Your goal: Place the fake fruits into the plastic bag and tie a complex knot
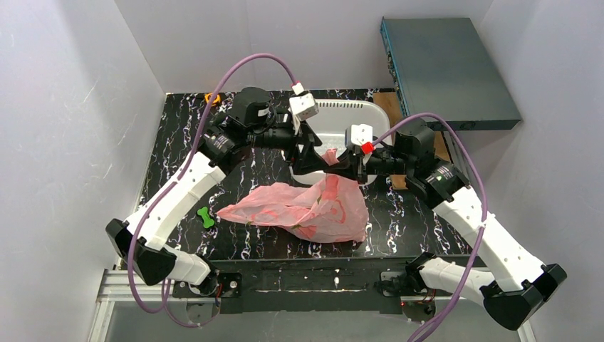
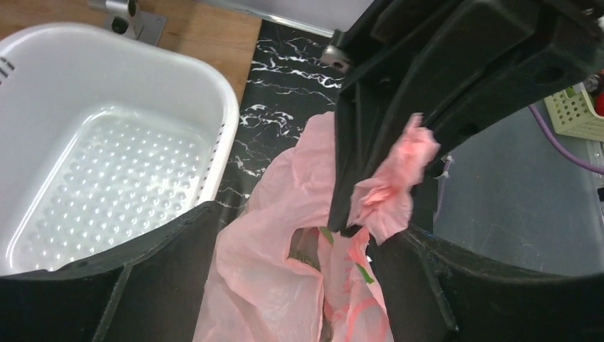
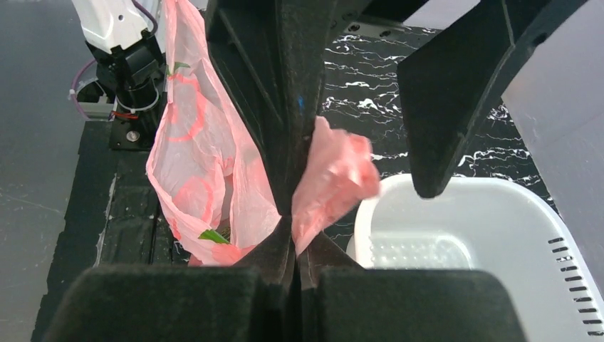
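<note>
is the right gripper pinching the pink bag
Yes, the right gripper is shut on a bunched fold of the pink bag.

The left arm (image 1: 178,192) and the right arm (image 1: 477,214) both stretch forward from their bases and bend inward at the elbow, so that the two wrists come nose to nose near the centre line. The left gripper (image 1: 305,155) has its jaws spread wide, one on either side of the right gripper's tip. The right gripper (image 1: 340,164) has its jaws pressed together, pinching a bunched fold of the plastic bag (image 1: 306,206).
</note>
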